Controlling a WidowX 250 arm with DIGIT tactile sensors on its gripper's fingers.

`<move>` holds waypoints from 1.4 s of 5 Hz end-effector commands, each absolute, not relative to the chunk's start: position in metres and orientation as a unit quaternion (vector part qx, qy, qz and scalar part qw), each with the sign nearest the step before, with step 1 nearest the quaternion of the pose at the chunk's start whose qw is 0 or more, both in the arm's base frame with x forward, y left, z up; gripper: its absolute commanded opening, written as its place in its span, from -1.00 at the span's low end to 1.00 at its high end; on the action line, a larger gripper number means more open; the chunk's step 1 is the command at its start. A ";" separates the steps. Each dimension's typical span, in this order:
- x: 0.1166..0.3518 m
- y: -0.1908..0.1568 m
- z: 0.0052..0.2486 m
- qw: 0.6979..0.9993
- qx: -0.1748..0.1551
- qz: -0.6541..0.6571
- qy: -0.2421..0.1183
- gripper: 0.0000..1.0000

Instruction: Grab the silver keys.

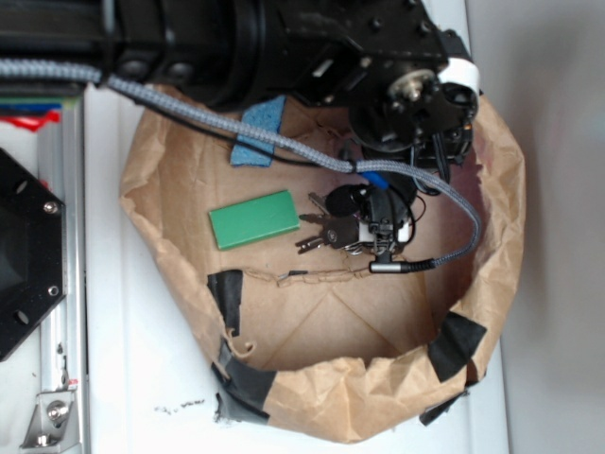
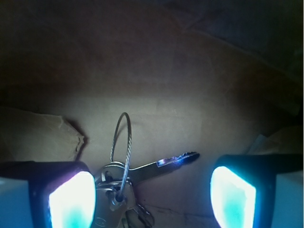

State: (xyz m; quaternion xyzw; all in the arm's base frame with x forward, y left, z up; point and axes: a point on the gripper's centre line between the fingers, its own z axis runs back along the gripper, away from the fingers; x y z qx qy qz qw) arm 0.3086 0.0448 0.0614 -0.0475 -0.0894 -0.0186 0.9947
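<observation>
Fingers: spread apart, one glowing blue-white pad at each lower corner of the wrist view, nothing pinched between them.
Silver keys: lay on the brown paper between the fingers, the ring close to the left-hand pad; one key blade pointed toward the right-hand pad without reaching it, and a thin wire loop stood up beyond the ring.
Exterior view: the fingers hung low over the keys, partly hiding them.
Green block: lay flat just beside the keys, on the far side from the fingers.
Paper bag: rolled-down brown walls patched with black tape, surrounding everything.
Blue sponge: near the bag's wall, partly under a grey braided cable.
Counter: white, under the bag.
</observation>
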 end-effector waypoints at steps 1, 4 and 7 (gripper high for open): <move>0.320 0.049 0.070 0.993 -0.039 -0.002 -0.111 1.00; 0.317 0.035 0.055 0.994 -0.079 0.005 -0.075 1.00; 0.317 0.036 0.051 0.995 -0.060 0.008 -0.080 -1.00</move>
